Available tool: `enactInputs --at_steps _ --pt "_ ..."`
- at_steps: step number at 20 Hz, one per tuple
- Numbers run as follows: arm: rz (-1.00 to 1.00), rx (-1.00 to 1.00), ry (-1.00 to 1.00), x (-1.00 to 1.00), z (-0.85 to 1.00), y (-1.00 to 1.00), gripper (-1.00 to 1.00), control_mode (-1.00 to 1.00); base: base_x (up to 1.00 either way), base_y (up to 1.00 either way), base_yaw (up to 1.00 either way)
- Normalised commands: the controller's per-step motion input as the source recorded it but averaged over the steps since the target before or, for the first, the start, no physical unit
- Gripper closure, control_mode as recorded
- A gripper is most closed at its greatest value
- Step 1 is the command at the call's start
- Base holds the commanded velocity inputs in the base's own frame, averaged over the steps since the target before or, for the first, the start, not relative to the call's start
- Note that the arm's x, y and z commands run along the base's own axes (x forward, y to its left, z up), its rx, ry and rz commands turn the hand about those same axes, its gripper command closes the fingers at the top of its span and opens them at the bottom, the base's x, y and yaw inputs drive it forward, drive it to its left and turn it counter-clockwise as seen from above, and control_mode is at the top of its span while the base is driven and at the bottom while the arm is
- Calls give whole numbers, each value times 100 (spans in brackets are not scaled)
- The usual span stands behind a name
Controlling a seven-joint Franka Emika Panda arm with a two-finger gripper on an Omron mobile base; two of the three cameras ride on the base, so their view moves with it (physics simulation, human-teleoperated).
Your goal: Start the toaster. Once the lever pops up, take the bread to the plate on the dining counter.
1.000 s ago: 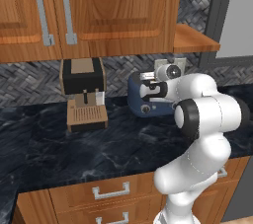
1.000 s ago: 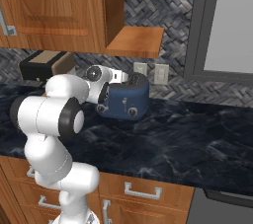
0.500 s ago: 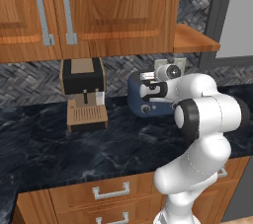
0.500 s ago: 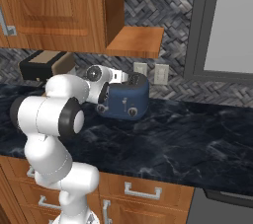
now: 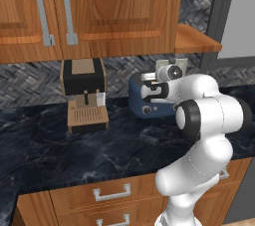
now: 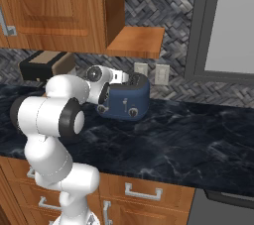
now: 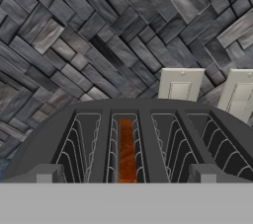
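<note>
toaster (image 5: 152, 99): dark-blue box at centre of the left base view, against the herringbone backsplash, on the black marble counter (image 5: 60, 145); slots face up.
bread (image 7: 127, 151): orange-brown slice standing in the second slot from the left in the hand view, sunk low, probably toasting.
gripper (image 5: 149, 90): at the toaster's near end, jaws spread wide, holding nothing.
arm pose: elbow folded high, forearm reaching level toward the wall, wrist over the toaster's end, apparently waiting on the lever.
coffee machine (image 5: 84, 94): left of the toaster, well apart.
outlets (image 7: 180, 86): on the wall just behind the toaster.
</note>
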Motion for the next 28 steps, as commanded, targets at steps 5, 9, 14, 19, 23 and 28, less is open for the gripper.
enactInputs --at_steps 5,9,14,19,23,28 --pt "0 0 0 0 0 0 -100 -100 0 0 0" --pt "0 0 0 0 0 0 -100 -100 0 0 0" --pt "0 0 0 0 0 0 -100 -100 0 0 0" --pt "0 0 0 0 0 0 -100 -100 0 0 0" --pt "0 0 0 0 0 0 -100 -100 0 0 0" --pt "0 0 0 0 0 0 -100 -100 0 0 0"
